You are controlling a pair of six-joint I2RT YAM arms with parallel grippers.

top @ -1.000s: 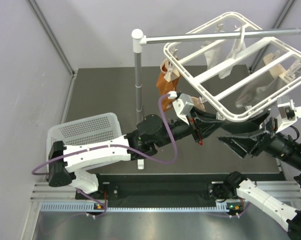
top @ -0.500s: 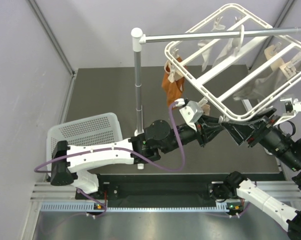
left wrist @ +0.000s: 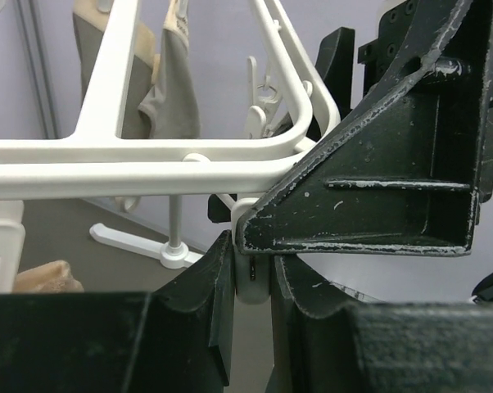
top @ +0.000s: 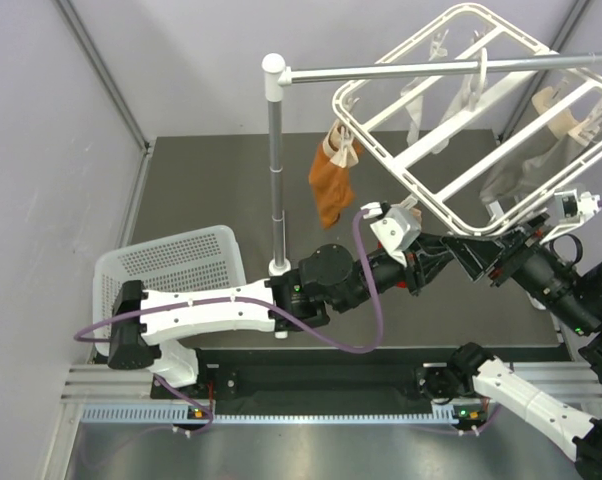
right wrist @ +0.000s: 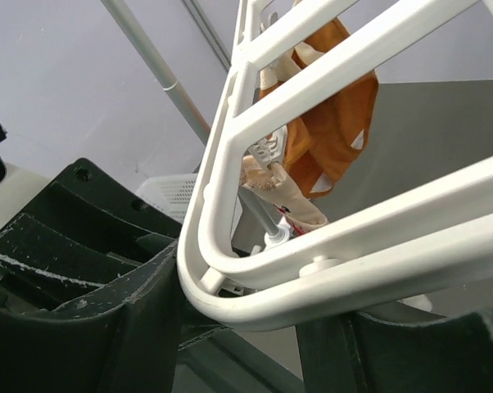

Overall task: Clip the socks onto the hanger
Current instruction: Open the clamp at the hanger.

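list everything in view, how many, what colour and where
hanger: one, white, tilted, hung on the rail
orange sock: one, clipped at its left corner
beige sock: one, pale, clipped beside the orange one
white socks: apparently two, far side
grey sock: one, right side
clip peg: one, white, under the near edge
stand: one, grey metal, table centre
basket: one, white, near left
table: one, dark grey
left gripper: black, jaws shut on the clip peg
right gripper: black, jaws around the hanger's near corner
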